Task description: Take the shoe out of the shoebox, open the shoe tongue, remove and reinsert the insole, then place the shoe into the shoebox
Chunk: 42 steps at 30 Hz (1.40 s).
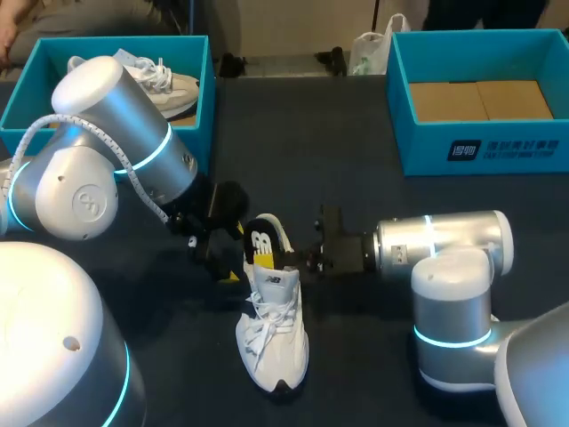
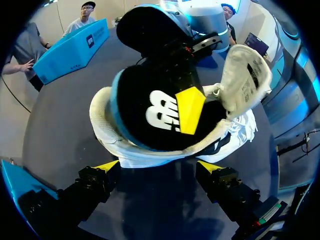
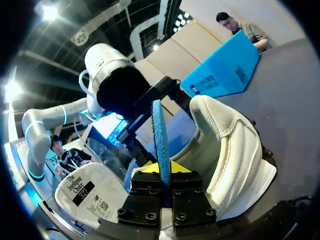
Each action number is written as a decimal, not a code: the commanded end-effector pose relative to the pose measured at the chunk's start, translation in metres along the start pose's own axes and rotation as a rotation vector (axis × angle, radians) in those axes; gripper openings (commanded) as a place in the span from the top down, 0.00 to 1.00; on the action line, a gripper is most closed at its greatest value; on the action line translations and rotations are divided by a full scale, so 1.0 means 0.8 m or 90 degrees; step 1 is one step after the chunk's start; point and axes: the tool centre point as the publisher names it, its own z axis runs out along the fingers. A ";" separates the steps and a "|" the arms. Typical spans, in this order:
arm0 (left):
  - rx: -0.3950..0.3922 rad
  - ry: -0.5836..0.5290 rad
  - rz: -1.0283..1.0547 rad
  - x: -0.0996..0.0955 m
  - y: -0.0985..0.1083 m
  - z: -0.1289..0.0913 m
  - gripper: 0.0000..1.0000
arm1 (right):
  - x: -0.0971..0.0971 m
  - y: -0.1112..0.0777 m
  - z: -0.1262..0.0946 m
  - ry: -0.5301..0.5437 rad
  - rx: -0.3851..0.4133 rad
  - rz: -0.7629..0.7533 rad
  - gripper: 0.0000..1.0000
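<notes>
A white lace-up shoe [image 1: 274,342] lies on the dark table, toe toward the front edge. Its black insole [image 1: 263,242], blue-edged with a white logo, stands half out of the heel opening. My right gripper [image 1: 298,260] comes in from the right and is shut on the insole's blue edge [image 3: 161,135]. In the right wrist view its fingertips [image 3: 162,172] pinch that edge beside the white heel collar [image 3: 225,145]. My left gripper [image 2: 159,167] stands open just left of the heel [image 2: 125,150], touching nothing. The tongue [image 2: 245,75] stands upright.
A teal shoebox [image 1: 200,107] at the back left holds another white shoe [image 1: 164,84]. A second teal box [image 1: 480,147] at the back right shows only its cardboard bottom. Dark tabletop [image 1: 356,151] lies between the boxes.
</notes>
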 end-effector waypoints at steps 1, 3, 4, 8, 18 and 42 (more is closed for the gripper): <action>0.000 0.000 0.000 0.000 0.000 0.001 0.00 | 0.010 0.004 0.005 -0.010 0.010 -0.013 0.67; 0.000 0.000 0.000 0.000 0.000 0.001 0.00 | 0.011 0.007 0.006 -0.013 0.012 -0.025 0.58; 0.000 0.000 0.000 0.000 0.000 0.001 0.00 | 0.012 0.008 0.005 -0.015 0.012 -0.030 0.55; 0.000 0.000 0.000 0.000 0.000 0.001 0.00 | 0.016 0.020 0.004 -0.018 0.014 -0.049 0.56; 0.000 0.000 0.000 0.000 0.000 0.001 0.00 | 0.010 0.040 -0.002 -0.020 0.001 -0.069 0.61; 0.000 0.000 0.000 0.000 0.000 0.001 0.00 | -0.002 0.002 0.002 -0.031 0.016 0.034 1.00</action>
